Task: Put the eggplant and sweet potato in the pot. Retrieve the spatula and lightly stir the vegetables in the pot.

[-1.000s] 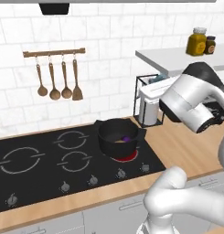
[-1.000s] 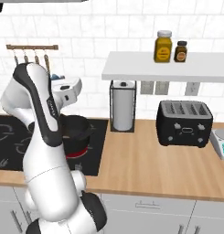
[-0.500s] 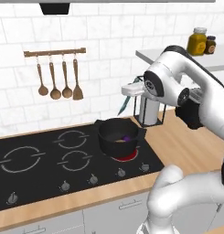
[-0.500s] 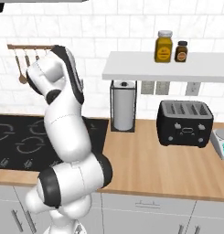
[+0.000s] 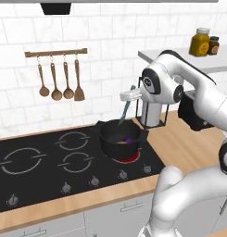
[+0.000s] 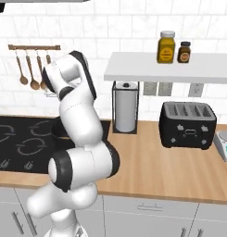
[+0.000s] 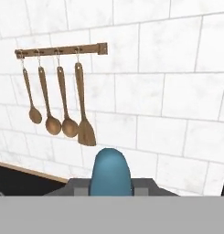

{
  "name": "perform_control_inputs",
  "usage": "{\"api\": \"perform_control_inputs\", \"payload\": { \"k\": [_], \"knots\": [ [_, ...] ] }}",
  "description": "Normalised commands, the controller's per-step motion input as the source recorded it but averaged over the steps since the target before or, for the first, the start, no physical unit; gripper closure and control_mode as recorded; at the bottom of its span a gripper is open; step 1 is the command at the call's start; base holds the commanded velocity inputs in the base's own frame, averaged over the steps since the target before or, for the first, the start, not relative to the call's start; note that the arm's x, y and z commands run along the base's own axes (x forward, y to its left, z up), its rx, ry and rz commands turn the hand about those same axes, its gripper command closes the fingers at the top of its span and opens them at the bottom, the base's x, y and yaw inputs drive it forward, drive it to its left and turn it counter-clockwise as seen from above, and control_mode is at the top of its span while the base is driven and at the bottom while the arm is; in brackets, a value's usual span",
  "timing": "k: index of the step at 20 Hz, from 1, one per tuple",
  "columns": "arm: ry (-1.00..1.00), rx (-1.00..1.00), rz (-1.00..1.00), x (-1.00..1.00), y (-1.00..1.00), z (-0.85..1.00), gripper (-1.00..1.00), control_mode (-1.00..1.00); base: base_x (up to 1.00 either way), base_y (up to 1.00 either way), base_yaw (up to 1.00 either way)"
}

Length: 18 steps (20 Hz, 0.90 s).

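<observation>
The black pot (image 5: 118, 137) stands on the front right burner of the cooktop (image 5: 40, 162). A bit of the purple eggplant (image 5: 128, 139) shows inside it; a bit of the sweet potato shows beside it. My gripper (image 5: 129, 95) hovers above the pot's far rim, shut on the light-blue spatula (image 5: 125, 109), which hangs slanting down with its blade just over the pot's mouth. In the hand view the spatula's (image 7: 111, 172) rounded blue end sticks up between the fingers, with the tiled wall behind it.
Brown wooden spoons and a wooden spatula (image 5: 59, 81) hang on a wall rail (image 7: 58, 49). A paper towel holder (image 5: 153, 113) stands right of the pot. The burner (image 5: 129, 159) under the pot glows red. A toaster (image 6: 186, 124) sits on the counter, jars (image 5: 200, 41) on a shelf.
The arm has swung left from over the counter by the paper towel holder to above the pot, carrying the spatula. The pot has stayed in place.
</observation>
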Motion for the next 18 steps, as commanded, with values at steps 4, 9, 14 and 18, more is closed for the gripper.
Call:
{"api": "perform_control_inputs", "payload": {
  "k": [4,9,14,18],
  "knots": [
    [0.00,-0.23,-0.02,-0.04,0.00,-0.37,1.00,-1.00,0.00,0.00,0.00],
    [0.00,-0.14,-0.01,-0.13,0.04,-0.37,1.00,-1.00,0.00,0.00,0.00],
    [0.01,-0.02,0.00,-0.01,0.16,-0.13,1.00,-1.00,0.00,0.00,0.00],
    [0.03,0.00,0.00,0.00,0.26,-0.14,1.00,-1.00,0.00,0.00,0.00]
  ]
}}
